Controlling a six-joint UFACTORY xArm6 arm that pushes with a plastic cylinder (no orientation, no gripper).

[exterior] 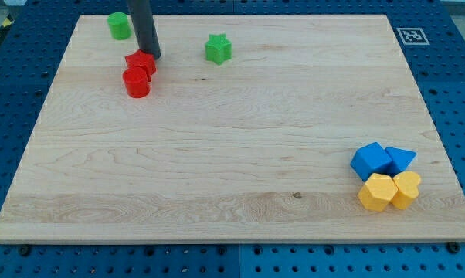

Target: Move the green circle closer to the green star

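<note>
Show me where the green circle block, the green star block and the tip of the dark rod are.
green circle block [119, 25], camera view, its top face.
green star block [218, 49], camera view, its top face.
my tip [153, 57], camera view, the rod's lower end.

The wooden board [232, 154] lies on a blue perforated bench [456, 77]. My tip [152, 57] stands on the board near its top left part. The green circle [119, 25] is just left of my tip and above it. Two red blocks [139, 74] touch each other right below my tip. The green star [218, 49] is to the right of my tip. Far to the lower right, two blue blocks [382, 160] and two yellow blocks [388, 191] sit in one tight group.
</note>
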